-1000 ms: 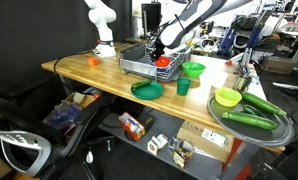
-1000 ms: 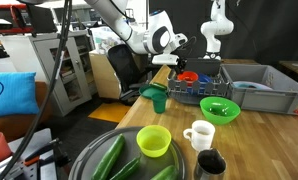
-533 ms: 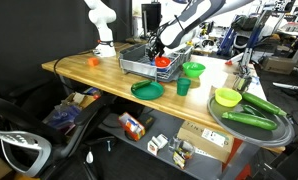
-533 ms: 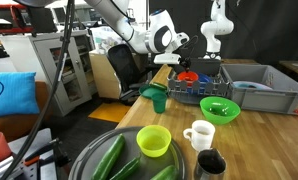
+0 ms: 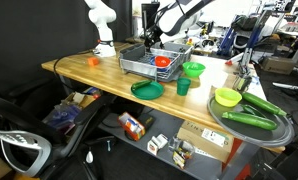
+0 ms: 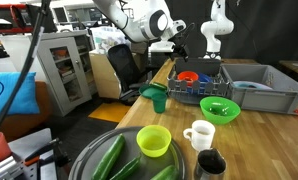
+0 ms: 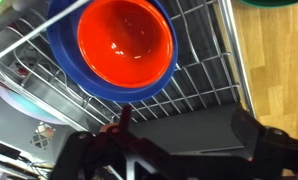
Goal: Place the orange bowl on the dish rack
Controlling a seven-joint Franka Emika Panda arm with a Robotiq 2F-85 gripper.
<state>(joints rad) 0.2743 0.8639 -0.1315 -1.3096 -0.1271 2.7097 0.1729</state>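
Note:
The orange bowl (image 7: 124, 42) rests inside a blue bowl (image 7: 65, 72) in the grey wire dish rack (image 7: 194, 72). Both exterior views show the same, with the orange bowl (image 5: 163, 62) (image 6: 187, 77) in the rack (image 5: 139, 68) (image 6: 211, 92) on the wooden table. My gripper (image 7: 185, 132) hangs above the rack, open, with nothing between its fingers (image 7: 255, 128). In both exterior views the gripper (image 5: 153, 37) (image 6: 177, 46) stands clear above the bowl and does not touch it.
Next to the rack are a bright green bowl (image 5: 193, 69) (image 6: 220, 108), a green cup (image 5: 183, 87) (image 6: 159, 100) and a green plate (image 5: 146, 89). A yellow-green bowl (image 6: 154, 140), a white mug (image 6: 199, 134) and a round tray of green vegetables (image 5: 281, 133) sit farther off. A grey bin (image 6: 257, 92) stands behind.
The gripper has opened and let go of the orange bowl, then risen above the rack. The bowl stays in the rack.

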